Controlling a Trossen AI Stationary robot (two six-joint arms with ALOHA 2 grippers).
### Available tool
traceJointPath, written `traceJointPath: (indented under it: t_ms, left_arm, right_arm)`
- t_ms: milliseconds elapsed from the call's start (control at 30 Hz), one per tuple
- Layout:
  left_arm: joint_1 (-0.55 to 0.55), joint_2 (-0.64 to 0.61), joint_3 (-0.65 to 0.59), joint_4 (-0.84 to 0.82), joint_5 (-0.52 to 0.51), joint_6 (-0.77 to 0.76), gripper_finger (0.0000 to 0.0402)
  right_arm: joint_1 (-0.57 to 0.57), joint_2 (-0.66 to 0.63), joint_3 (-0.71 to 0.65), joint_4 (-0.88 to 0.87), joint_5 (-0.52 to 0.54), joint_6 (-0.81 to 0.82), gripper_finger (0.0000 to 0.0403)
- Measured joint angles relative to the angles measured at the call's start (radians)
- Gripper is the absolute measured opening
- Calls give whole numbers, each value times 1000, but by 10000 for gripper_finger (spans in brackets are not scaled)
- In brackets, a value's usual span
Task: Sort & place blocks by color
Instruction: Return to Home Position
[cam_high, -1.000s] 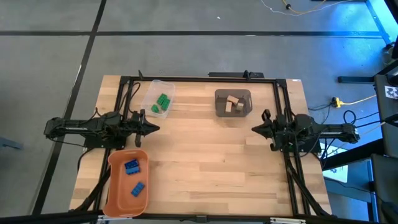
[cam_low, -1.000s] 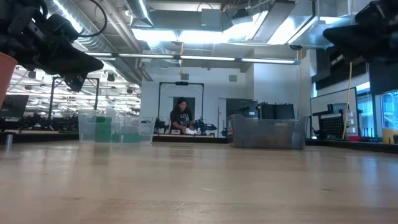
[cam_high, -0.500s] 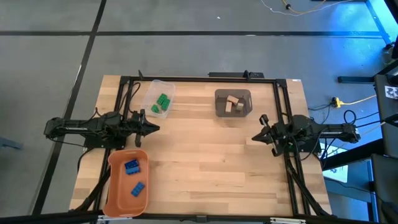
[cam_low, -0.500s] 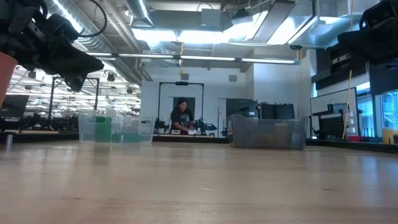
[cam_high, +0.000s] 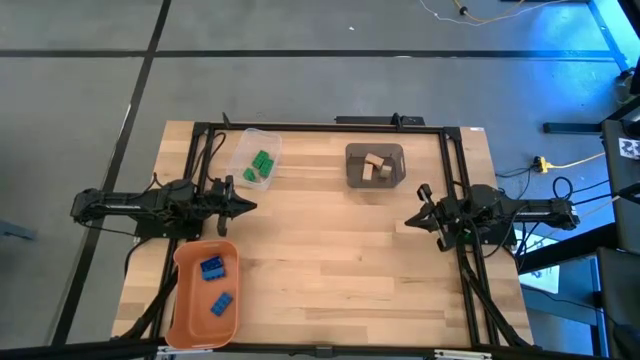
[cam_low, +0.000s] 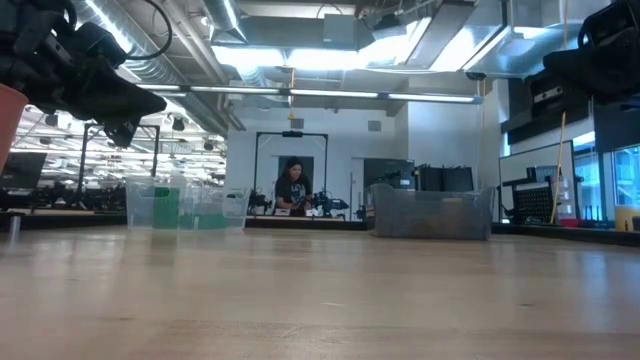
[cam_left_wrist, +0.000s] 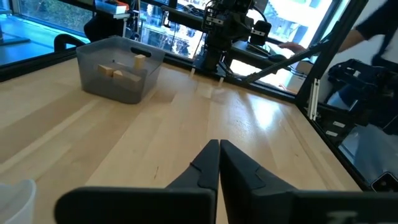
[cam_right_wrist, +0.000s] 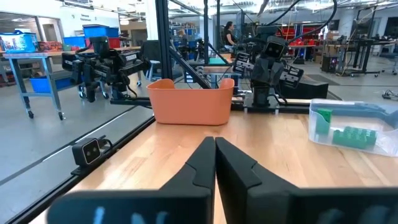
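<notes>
The blue bricks lie in the orange bin at the near left. The green bricks lie in the clear bin at the far left; they also show in the right wrist view. The tan bricks lie in the grey bin at the far middle, also in the left wrist view. My left gripper is shut and empty above the table's left side. My right gripper is shut and empty above the right side.
A black frame runs along the far edge and down both sides of the wooden table. Bare wood lies between the two grippers. A person stands far off in the room behind.
My right gripper has shifted a little toward the table's near edge and turned slightly about its axis. My left gripper has kept still.
</notes>
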Motion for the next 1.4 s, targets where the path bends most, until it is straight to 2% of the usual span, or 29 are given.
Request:
traceJointPath:
  t_ms: [733, 1400]
  left_arm:
    - [0, 0, 0, 0, 0, 0, 29]
    - [0, 0, 0, 0, 0, 0, 1]
  right_arm:
    - [0, 0, 0, 0, 0, 1, 13]
    - [0, 0, 0, 0, 0, 1, 13]
